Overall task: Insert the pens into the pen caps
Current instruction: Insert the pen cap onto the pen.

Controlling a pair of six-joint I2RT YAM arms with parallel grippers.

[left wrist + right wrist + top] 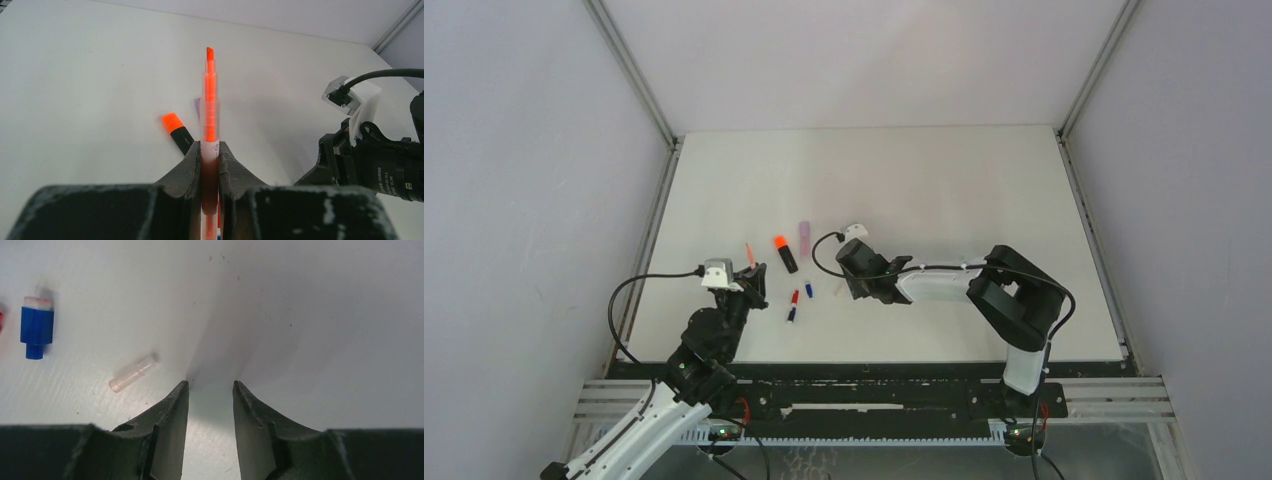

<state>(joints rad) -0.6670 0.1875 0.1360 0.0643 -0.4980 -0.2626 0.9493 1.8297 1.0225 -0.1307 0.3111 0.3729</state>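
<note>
Left gripper (210, 150) is clamped on an orange pen (210, 100), tip pointed toward upper centre | right gripper (210, 385) is held released, low over table (325, 315); clear cap (132, 373) at centre-left.

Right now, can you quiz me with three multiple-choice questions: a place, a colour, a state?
1. The clear cap lies: A on the table beside the right gripper; B in its grip; C inside a cup.
2. The pen in the left gripper is: A green; B orange; C yellow.
3. The right gripper is: A shut on a cap; B shut on a pen; C open.
Answers: 1 A, outside the fingers; 2 B, orange tip; 3 C, table shows between its fingers.
</note>
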